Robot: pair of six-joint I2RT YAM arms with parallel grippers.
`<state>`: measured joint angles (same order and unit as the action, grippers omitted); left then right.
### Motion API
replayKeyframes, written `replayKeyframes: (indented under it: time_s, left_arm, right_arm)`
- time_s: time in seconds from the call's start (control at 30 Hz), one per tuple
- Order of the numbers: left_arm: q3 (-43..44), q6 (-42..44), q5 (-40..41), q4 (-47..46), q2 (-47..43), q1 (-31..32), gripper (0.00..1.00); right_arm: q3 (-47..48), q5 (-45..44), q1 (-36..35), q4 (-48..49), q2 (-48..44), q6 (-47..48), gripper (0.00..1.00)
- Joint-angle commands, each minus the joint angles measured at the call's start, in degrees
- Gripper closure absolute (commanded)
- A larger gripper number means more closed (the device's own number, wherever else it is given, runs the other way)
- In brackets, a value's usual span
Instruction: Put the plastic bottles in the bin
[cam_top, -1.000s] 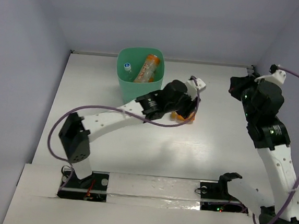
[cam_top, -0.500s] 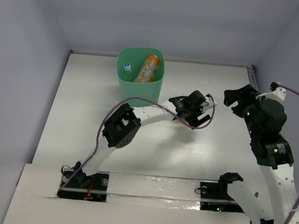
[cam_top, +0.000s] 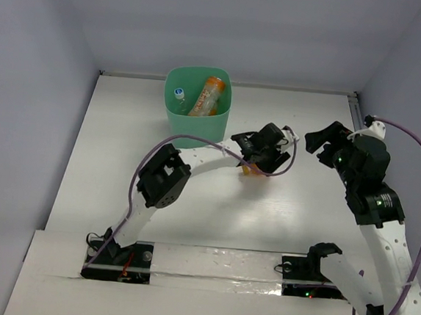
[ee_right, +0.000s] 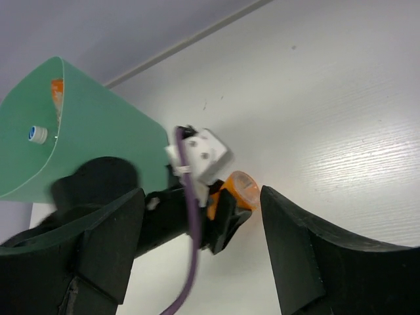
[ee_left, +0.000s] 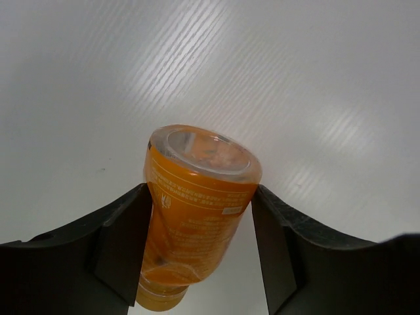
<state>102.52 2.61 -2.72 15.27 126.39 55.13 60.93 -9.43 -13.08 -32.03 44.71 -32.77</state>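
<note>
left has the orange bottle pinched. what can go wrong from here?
1. The left gripper pinches the orange bottle on its smooth, rounded body; it could pivot or slip on the lift.
2. The bin has tall walls; a low carry could knock it.
3. The right gripper hangs open close by; the arms could clash.

Bright, even overhead light in all three views, with a pale lilac tint on the walls point(cam_top: 26, 75). Soft grey shadows on the white table point(cam_top: 122, 157), plus a glossy bright patch near its middle. Streaks of glare across the tabletop from the left wrist. Orange bottle point(ee_left: 197, 164) crisp, shiny at its clear end. Left gripper point(ee_left: 198, 197) dark and soft-edged. Right gripper point(ee_right: 200, 193) fairly sharp, black, its shape plain to see. Green bin point(ee_right: 85, 131) slightly soft.
</note>
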Motion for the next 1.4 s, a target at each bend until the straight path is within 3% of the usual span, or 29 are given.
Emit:
replayKeyframes:
  time_s: [0.0, 0.17, 0.27, 0.3, 0.43, 0.53, 0.63, 0.7, 0.73, 0.9, 1.03, 1.13, 1.17, 1.27, 1.37]
  left_arm:
    - [1.7, -5.4, -0.5, -3.1, -17.0, 0.8, 0.57]
    - [8.2, -8.2, 3.1, -4.4, -29.7, -0.8, 0.59]
    - [8.7, -11.0, 5.4, -6.5, -32.9, -6.6, 0.58]
    - [7.9, -13.7, 5.6, -8.0, -34.4, -11.5, 0.58]
    - [1.8, -20.6, 1.0, -11.5, -36.3, -23.1, 0.57]
    - [-0.6, -22.2, -1.9, -13.4, -35.7, -28.3, 0.56]
    - [-2.3, -22.2, -1.1, -13.2, -34.5, -29.5, 0.53]
    - [-3.8, -22.8, -1.8, -13.7, -34.7, -31.0, 0.46]
    - [-4.9, -22.9, -3.0, -13.9, -34.9, -31.1, 0.33]
    - [-3.6, -22.1, 0.1, -11.0, -37.9, -31.1, 0.03]
    - [-0.4, -21.9, 2.2, -7.7, -41.8, -31.1, 0.01]
    - [-3.3, -22.4, 4.5, -6.7, -46.9, -31.1, 0.01]
    - [-4.4, -22.4, 5.1, -6.5, -48.6, -31.1, 0.01]
    - [-10.3, -23.3, 8.8, -4.2, -57.4, -31.1, 0.01]
    - [-15.3, -24.8, 13.3, -1.4, -63.0, -31.1, 0.01]
  right_arm:
    - [2.4, 0.5, 0.3, 2.9, 0.3, 1.4, 0.24]
    - [1.5, 1.2, 0.3, 2.2, -0.3, 2.8, 0.24]
    - [-0.5, 2.6, 0.3, 3.3, -0.1, 2.4, 0.23]
    - [-0.7, 2.7, 0.3, 3.4, 0.2, 1.9, 0.23]
    - [-0.2, 4.2, 0.3, 3.8, 0.8, 2.0, 0.22]
    - [0.4, 5.0, 0.3, 3.8, 0.9, 2.6, 0.22]
    - [0.4, 6.4, 0.3, 3.9, 1.2, 2.5, 0.22]
    - [0.2, 6.9, 0.3, 3.9, 1.2, 2.4, 0.21]
    - [0.2, 7.0, 0.3, 4.0, 1.2, 2.4, 0.21]
    - [2.0, 7.8, 0.3, 3.9, 2.9, 3.3, 0.2]
    - [4.3, 8.9, 0.3, 4.5, 4.8, 3.9, 0.2]
    - [6.1, 11.0, 0.3, 4.8, 6.3, 4.1, 0.37]
    - [6.5, 12.0, 0.3, 5.1, 6.6, 4.3, 0.6]
    - [8.1, 14.8, 0.3, 5.2, 7.6, 4.6, 0.96]
    - [10.2, 17.8, 0.3, 6.7, 7.0, 4.4, 1.0]
